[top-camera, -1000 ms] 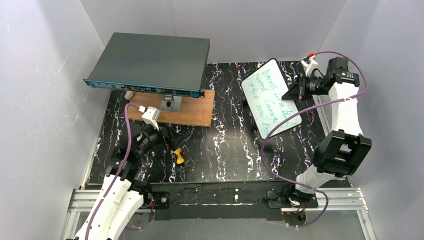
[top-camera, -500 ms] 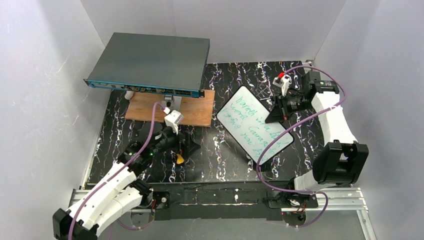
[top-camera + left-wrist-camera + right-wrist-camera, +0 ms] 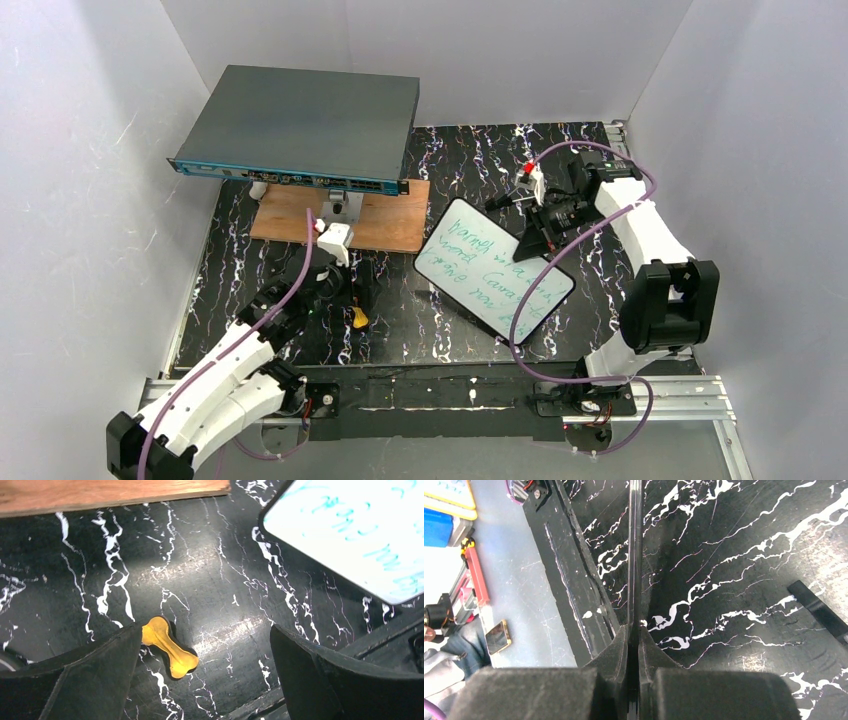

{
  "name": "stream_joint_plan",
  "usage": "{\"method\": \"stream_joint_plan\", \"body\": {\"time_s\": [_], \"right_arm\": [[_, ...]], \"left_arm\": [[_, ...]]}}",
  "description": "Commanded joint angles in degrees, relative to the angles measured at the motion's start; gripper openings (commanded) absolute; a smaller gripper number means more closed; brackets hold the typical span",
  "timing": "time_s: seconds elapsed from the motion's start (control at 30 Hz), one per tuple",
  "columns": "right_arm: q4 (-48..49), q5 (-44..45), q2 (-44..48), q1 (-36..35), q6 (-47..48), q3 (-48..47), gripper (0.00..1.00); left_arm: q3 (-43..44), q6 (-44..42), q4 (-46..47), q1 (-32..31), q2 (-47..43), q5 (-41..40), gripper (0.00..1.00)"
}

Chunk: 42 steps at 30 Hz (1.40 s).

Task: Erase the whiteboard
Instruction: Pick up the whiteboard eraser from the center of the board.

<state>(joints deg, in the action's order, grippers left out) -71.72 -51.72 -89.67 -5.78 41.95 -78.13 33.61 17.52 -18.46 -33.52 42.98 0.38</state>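
Two white walls (image 3: 90, 180) flank the marbled table (image 3: 460, 160); left pincer (image 3: 204, 636) gapes, right pincer (image 3: 634, 630) clamps the whiteboard (image 3: 490, 272).

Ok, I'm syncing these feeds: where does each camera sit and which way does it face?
Top external: above, behind the bases, looking down at the table; left arm and right arm show.
Left wrist: faces down; open left gripper frames a yellow bone-shaped piece.
Right wrist: sights along the whiteboard's edge, pinched in the right gripper.
Shared: top and left wrist show that piece.
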Motion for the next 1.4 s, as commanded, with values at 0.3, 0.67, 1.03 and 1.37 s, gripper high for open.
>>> {"method": "stream_joint_plan", "body": {"time_s": [0.3,0.67,1.03,1.37], "right_arm": [[-1.27,-2.37,0.12,-4.24,4.03,-0.36,0.01],[1.65,5.15,-0.8,-7.47,1.51,0.02,0.01],[1.86,9.02,-2.36,-7.49,2.25,0.09,0.01],[1.21,7.88,-2.61,-7.49,2.14,-0.93,0.01]], "left_arm": [[-2.86,14.91,-8.23,-0.24,-0.31,-10.14,1.0],[-8.7,21.72,-4.62,-0.1,-2.75,-11.05,0.99],[-8.76,18.14,-0.57,0.03,3.18,-6.2,0.99],[-7.07,16.04,-0.08,-0.05,9.02,-4.98,0.97]]}}
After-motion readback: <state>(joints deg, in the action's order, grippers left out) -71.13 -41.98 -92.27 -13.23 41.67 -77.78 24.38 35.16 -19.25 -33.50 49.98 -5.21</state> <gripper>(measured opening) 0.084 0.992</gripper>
